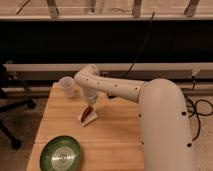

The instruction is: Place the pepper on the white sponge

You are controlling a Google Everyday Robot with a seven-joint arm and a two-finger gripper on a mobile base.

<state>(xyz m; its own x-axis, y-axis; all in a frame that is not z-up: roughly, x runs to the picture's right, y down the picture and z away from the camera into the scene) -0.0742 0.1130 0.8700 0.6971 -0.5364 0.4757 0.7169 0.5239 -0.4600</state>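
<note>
The white sponge [88, 118] lies on the wooden table [115, 140], left of the middle. The dark-red pepper [88, 112] rests on top of the sponge, slanting along it. My gripper [90, 103] hangs from the white arm [120, 90] directly above the pepper and sponge, its tip at the pepper's upper end. The arm's wrist doesn't hide the gripper's tip.
A translucent plastic cup [67, 86] stands at the table's back left corner. A green plate [60, 153] lies at the front left. The arm's big white body [165, 130] covers the table's right side. A dark chair base [12, 105] stands to the left.
</note>
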